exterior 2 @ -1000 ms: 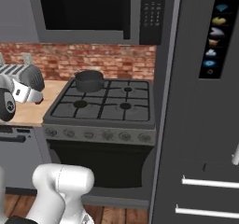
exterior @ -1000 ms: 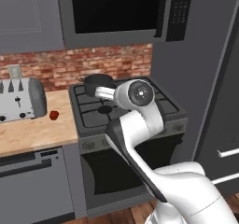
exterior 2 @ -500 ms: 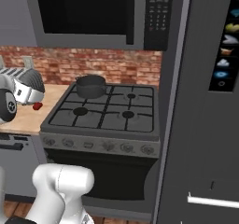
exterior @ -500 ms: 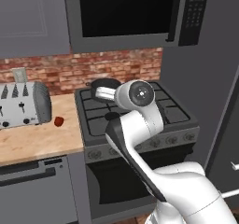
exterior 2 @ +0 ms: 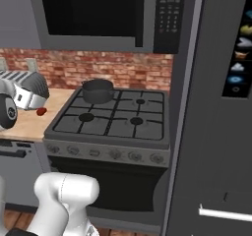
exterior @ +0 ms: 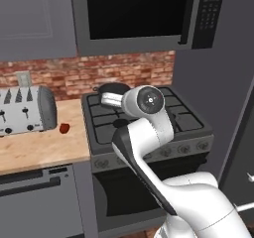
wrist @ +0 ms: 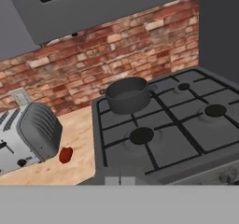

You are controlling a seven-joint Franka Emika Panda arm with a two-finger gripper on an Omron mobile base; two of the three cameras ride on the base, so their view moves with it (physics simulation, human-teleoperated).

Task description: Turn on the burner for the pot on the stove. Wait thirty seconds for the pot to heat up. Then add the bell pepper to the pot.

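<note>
Pot (wrist: 128, 94) upright on rear-left burner of stove (exterior 2: 113, 127), axis vertical, side handles running diagonally to the brick wall; pepper (wrist: 66, 155) on counter (exterior: 39, 150) just beside toaster (wrist: 28, 136), well apart from pot; too small to tell its stem direction; end effector opening: cannot tell, fingertips not resolved; knobs (exterior 2: 114, 154) untouched by the look of it; risk: several alike knobs in a row, wrong one lights an empty burner; reach to pepper could clip toaster

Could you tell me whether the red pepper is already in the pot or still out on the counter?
Out. The pepper lies on the wooden counter beside the toaster, while the pot sits apart on the stove's back-left burner.
</note>
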